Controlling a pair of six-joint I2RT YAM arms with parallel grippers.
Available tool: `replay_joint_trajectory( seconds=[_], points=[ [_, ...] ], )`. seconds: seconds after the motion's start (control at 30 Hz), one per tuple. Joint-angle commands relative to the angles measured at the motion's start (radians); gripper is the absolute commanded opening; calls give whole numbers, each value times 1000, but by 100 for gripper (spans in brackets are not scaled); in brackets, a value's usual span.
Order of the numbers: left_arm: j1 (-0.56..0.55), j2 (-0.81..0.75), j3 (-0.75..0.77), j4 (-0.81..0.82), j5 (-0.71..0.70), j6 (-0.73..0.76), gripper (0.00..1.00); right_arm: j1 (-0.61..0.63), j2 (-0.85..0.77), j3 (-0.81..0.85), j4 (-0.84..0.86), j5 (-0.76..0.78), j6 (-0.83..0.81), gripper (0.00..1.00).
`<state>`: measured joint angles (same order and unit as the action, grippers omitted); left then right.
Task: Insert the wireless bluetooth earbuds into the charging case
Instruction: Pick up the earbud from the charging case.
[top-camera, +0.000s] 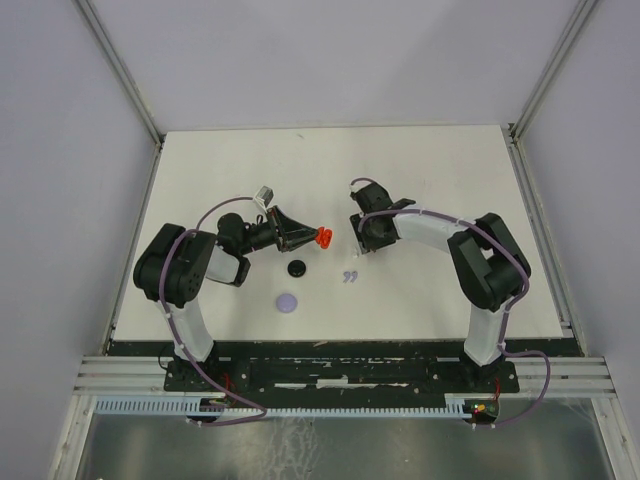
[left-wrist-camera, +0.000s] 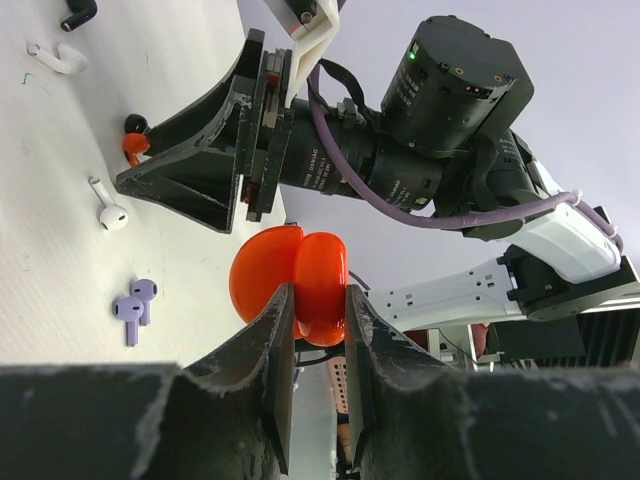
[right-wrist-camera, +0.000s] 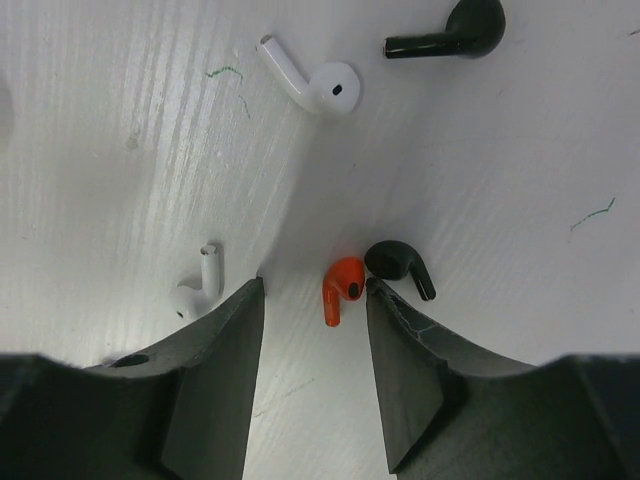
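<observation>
My left gripper (top-camera: 318, 238) is shut on a red-orange charging case (left-wrist-camera: 290, 280) and holds it above the table; the case shows as two rounded halves. My right gripper (right-wrist-camera: 315, 300) is open and low over the table (right-wrist-camera: 120, 150). A red earbud (right-wrist-camera: 342, 288) lies between its jaws, close to the right finger. A black earbud (right-wrist-camera: 398, 264) lies touching or almost touching the red one, just outside that finger. Two white earbuds (right-wrist-camera: 318, 82) (right-wrist-camera: 198, 287) and another black one (right-wrist-camera: 450, 32) lie nearby. In the left wrist view the right gripper (left-wrist-camera: 150, 170) stands over the red earbud (left-wrist-camera: 133, 147).
A pair of lavender earbuds (top-camera: 349, 277) lies in front of the right gripper. A black round disc (top-camera: 296, 268) and a lavender round disc (top-camera: 288, 302) lie in front of the left gripper. Grey walls enclose the white table on three sides.
</observation>
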<state>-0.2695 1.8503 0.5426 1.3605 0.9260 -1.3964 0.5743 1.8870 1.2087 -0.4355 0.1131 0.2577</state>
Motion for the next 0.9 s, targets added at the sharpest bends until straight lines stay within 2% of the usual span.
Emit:
replay_joint_trajectory(
  seconds=[0.0, 0.87],
  points=[
    [7, 6, 1, 66, 15, -41, 3, 1, 27, 44, -8, 42, -8, 53],
    [7, 17, 7, 80, 16, -52, 3, 0, 57, 93, -66, 80, -30, 38]
  ],
)
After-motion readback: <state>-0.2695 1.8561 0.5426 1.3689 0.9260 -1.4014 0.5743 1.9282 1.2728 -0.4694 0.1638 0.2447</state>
